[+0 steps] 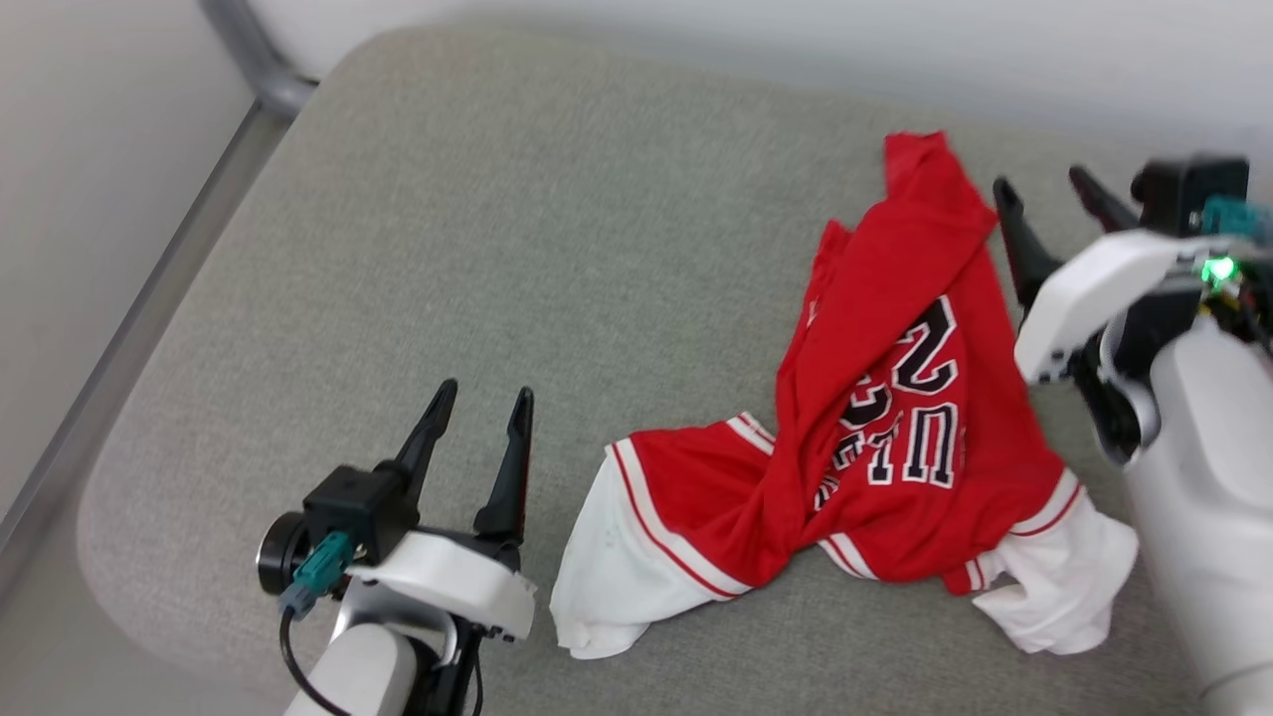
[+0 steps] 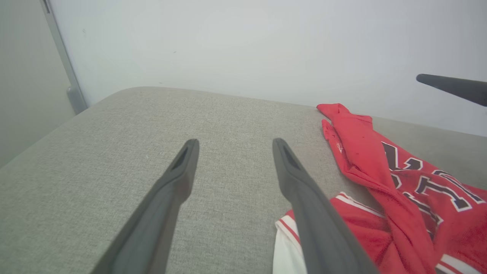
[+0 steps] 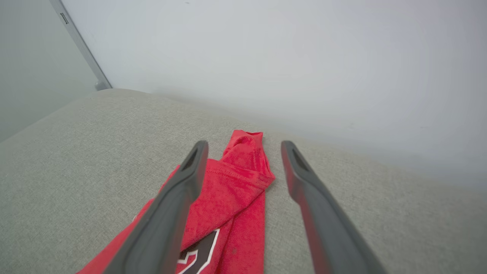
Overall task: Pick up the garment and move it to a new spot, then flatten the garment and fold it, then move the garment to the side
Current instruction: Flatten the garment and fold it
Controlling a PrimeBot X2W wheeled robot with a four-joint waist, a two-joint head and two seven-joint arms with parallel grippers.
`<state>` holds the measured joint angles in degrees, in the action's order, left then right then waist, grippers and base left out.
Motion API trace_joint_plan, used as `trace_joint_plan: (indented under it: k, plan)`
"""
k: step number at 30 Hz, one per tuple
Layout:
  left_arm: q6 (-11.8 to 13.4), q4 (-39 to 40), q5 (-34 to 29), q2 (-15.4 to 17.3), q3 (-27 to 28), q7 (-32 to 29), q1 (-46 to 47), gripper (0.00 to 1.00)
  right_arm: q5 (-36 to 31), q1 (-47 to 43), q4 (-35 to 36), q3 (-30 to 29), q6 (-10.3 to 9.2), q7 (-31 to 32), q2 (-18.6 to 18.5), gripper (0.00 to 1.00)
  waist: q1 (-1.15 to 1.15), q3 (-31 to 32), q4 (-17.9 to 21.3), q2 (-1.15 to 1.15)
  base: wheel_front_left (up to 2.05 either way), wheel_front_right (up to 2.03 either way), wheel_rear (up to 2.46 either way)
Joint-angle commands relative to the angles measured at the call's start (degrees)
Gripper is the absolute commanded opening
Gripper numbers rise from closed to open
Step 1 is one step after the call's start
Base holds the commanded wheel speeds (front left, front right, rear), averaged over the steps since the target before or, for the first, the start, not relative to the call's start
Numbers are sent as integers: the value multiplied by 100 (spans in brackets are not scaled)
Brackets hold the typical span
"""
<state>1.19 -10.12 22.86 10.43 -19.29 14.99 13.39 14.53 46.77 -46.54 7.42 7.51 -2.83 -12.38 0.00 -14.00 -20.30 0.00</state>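
Over on the right half of the grey padded surface [image 1: 497,249] sits the garment [image 1: 895,428], and it's a proper crumpled mess. Red jersey tee, white short sleeves, red-and-white striped trim where the sleeves meet the body. Both white sleeves flop out at the near end, one toward the left and one toward the right. The black print with white edging is on show, but from the head view it reads upside down, and a thick red fold runs diagonally across it, so I can make out some digits and a few letters and that's it. From the bunched middle, a narrow twisted strip of red stretches away to the far edge of the surface, close to the pale wall.

Right gripper [image 1: 1039,179] is up by that far strip, with its two dark fingers spread wide. From its own wrist camera, the right gripper [image 3: 244,144] looks down over the red strip [image 3: 236,190], which runs up between the fingers and partly under the left one. Nothing is pinched between them. Whether a finger brushes the cloth, I honestly can't tell.

Left gripper [image 1: 487,390] is at the lower left, also spread wide and holding nothing. It sits over bare grey fabric just to the left of the nearer white sleeve, clear of it. Its wrist view has the left gripper [image 2: 234,141] pointing across the surface with the garment [image 2: 399,198] off to the right.
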Motion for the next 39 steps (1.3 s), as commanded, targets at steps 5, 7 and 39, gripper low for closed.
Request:
trace_joint_plan:
  k: [5,7,39]
  plan:
    - [247,199,-53,229,134,-105,-481,100,202,-1156,673,53,-4,-391,-115,100,0,898,625,0,0,0,0]
    - [324,289,-57,311,161,-181,-646,100,268,-1600,1007,-44,-5,-352,-146,100,0,1048,750,0,0,0,0]
    - [525,1067,35,453,103,-432,-772,100,451,-3955,4344,-742,-4,4458,111,100,0,508,959,0,0,0,0]
